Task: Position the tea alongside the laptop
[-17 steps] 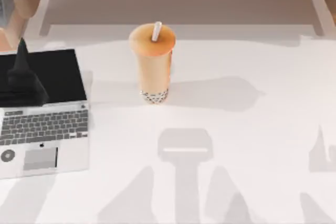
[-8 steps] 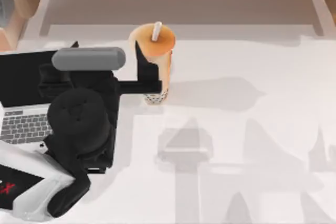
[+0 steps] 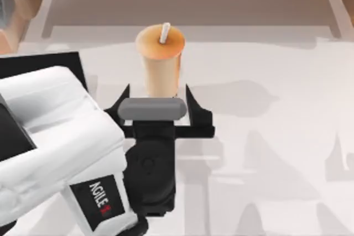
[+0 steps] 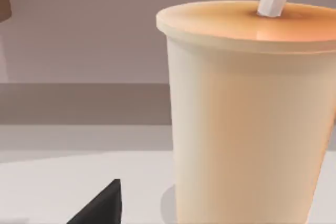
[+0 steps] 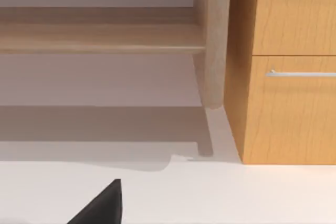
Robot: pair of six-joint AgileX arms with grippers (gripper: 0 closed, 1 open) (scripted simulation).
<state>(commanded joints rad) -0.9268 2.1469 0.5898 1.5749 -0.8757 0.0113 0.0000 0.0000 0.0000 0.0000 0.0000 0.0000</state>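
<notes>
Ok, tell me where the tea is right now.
In the top view the tea stands upright toward the table's back, just left of centre, right of the laptop, with the open left hand straddling its base.

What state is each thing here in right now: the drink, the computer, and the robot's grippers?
tea: upright on the table, lid on, straw in, not yet gripped.
laptop: open, mostly hidden beneath the left arm.
left gripper: open, one finger on each side of the tea's lower part.
right gripper: away from the tea, facing a wooden cabinet with its drawer shut.
</notes>
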